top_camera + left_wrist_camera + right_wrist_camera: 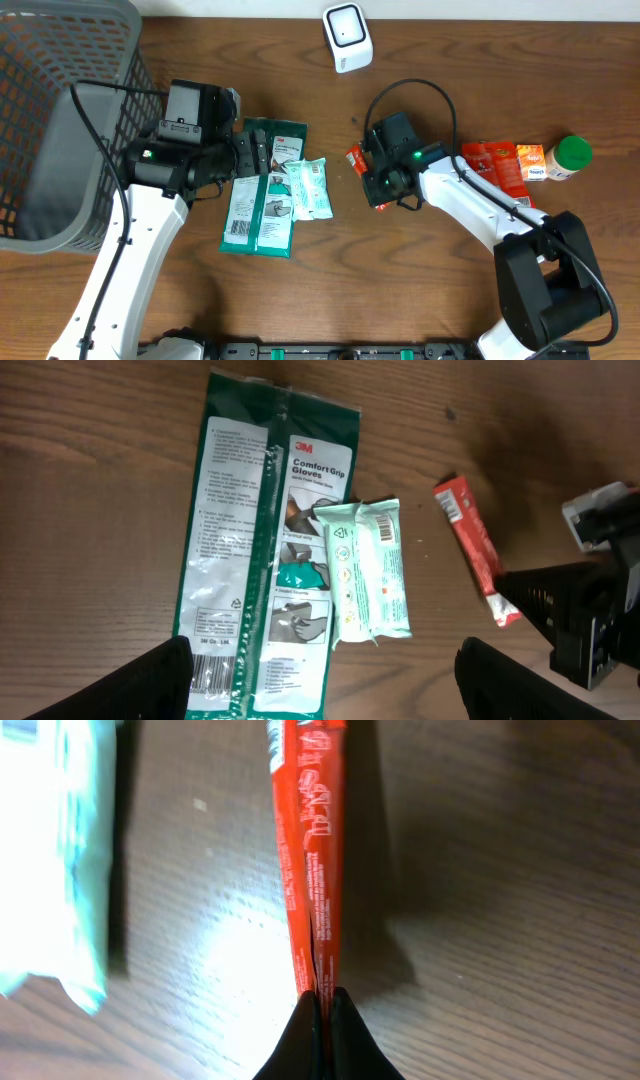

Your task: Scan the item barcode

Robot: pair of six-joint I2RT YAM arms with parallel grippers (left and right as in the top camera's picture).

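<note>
Right gripper (320, 1012) pressed together, pinching one thin end of the red sachet (312, 850), mid-table, right of the wipes pack (308, 188). Edge-only pinch: sachet could slip or flop on lift toward the far scanner (346, 37), hiding its barcode. Left gripper (330, 680) spread, empty.

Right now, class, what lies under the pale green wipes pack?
The wipes pack overlaps the right edge of the green gloves package; its other side lies on the wooden table. The package print beneath the overlap is covered.
</note>
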